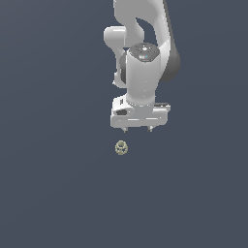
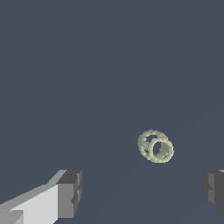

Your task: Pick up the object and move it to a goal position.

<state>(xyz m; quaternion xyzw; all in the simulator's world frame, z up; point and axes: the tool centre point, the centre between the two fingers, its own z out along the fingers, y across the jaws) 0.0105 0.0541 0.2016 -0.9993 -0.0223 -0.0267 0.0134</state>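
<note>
the claw [image 1: 137,129] is held wide open and empty above the desk [image 1: 48,193], beside the speckled ring-shaped object [image 1: 121,147], presumably for alignment.

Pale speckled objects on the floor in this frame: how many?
1. The pale speckled object lies on the dark floor, toward the exterior view's left of the open gripper, untouched by the fingers. Nothing appears hidden.

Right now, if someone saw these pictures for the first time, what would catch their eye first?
The white arm dominates the upper middle of the exterior view, its gripper pointing down with the jaws spread apart. Just below it, slightly toward the exterior view's left, sits the tiny pale yellowish object, alone on the plain dark grey-blue ground. The wrist view shows it as a lumpy, ring-like shape, untouched by the jaws.
</note>
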